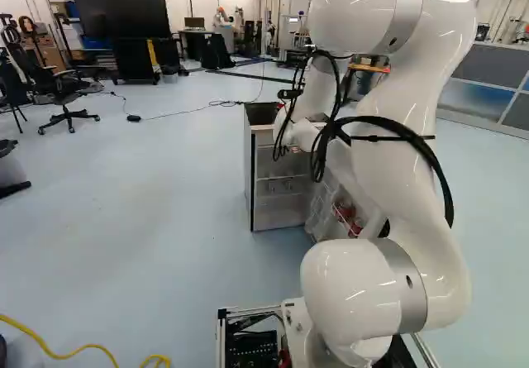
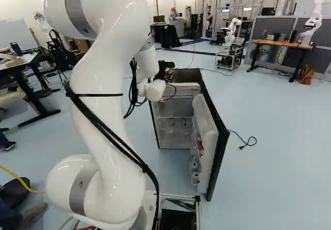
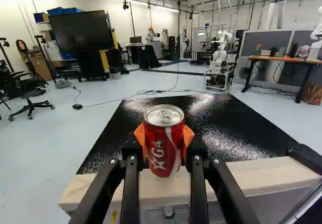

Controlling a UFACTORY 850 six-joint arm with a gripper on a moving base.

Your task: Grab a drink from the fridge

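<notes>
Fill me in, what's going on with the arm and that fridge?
The white arm holds a red drink can upright, its gripper closed on it from both sides. The can is up at the front of the black fridge, out of the compartment. The fridge door stands open.

An office chair (image 3: 26,94) stands near a large screen (image 3: 82,31), and a yellow cable (image 1: 64,355) crosses the floor (image 1: 149,219).

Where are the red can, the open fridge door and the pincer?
Red can (image 3: 162,156): wrist view, front of its body.
Fridge door (image 2: 209,137): right base view, white inner side.
Pincer (image 3: 164,137): wrist view, midway between its orange pads.
</notes>
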